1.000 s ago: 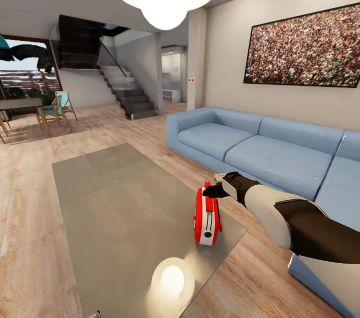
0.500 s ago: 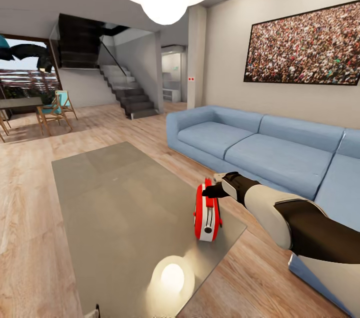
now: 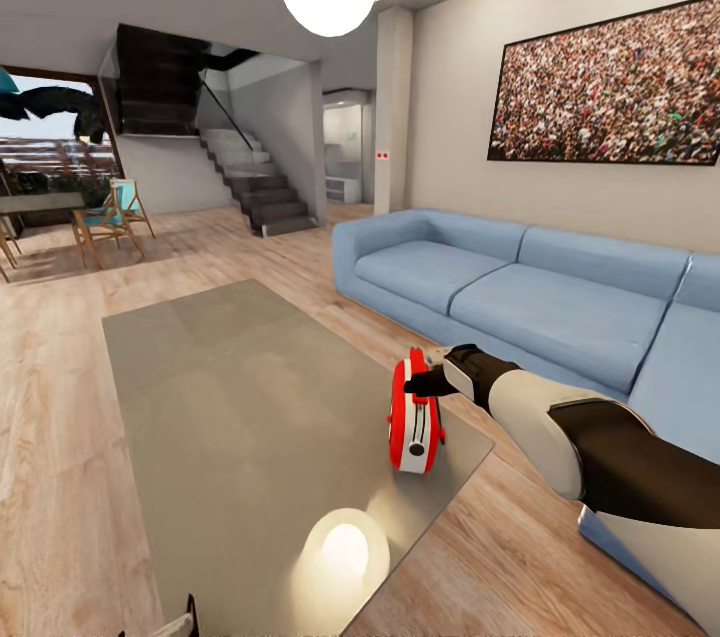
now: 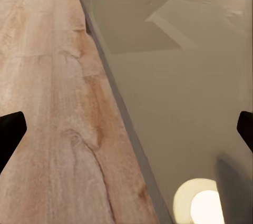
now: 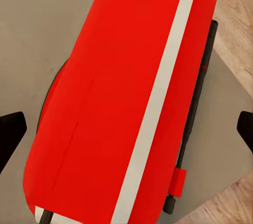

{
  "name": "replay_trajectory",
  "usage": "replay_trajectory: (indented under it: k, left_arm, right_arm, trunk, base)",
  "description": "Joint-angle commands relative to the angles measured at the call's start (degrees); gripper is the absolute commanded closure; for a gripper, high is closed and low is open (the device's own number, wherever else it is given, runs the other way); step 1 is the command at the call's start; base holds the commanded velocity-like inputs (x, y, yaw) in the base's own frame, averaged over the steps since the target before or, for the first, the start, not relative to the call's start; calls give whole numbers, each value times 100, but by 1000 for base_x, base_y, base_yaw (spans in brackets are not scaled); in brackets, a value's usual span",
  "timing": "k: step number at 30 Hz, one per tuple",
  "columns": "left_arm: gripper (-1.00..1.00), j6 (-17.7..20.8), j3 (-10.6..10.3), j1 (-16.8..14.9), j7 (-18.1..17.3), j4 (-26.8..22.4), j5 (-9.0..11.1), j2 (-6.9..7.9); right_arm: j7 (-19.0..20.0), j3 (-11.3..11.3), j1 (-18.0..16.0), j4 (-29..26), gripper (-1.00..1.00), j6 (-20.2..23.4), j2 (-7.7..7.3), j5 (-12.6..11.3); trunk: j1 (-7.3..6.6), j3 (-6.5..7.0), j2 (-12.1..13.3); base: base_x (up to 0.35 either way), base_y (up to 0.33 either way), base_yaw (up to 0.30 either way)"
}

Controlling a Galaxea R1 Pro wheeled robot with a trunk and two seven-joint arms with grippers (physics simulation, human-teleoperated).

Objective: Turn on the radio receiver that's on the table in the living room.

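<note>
Radio receiver (image 3: pixel 414 412), red with white trim, stands at the worktop's (image 3: pixel 230 397) near right corner, close to both edges there. Right hand (image 3: pixel 428 380) is at its top, fingers spread wide with the red body (image 5: pixel 126 97) between them, nothing gripped. Left hand (image 4: pixel 126 129) hangs wide open over the worktop's left edge and the plank floor (image 4: pixel 47 103). Farther off, bare grey top runs on; blue sofa (image 3: pixel 520 292) sits beyond the right edge.
</note>
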Motion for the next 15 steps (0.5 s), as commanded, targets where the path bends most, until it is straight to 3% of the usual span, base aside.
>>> replay_trajectory:
  k: [1,15]
  left_arm:
    - [-100,2751,13,0,0,3,34,0]
    - [-100,2750,13,0,0,2,42,-2]
  right_arm:
    - [0,0,1,0,-100,0,0,0]
    - [1,0,-1,0,-100,0,9,-4]
  trunk:
    - [0,0,0]
    - [0,0,0]
  base:
    - [0,0,0]
    - [0,0,0]
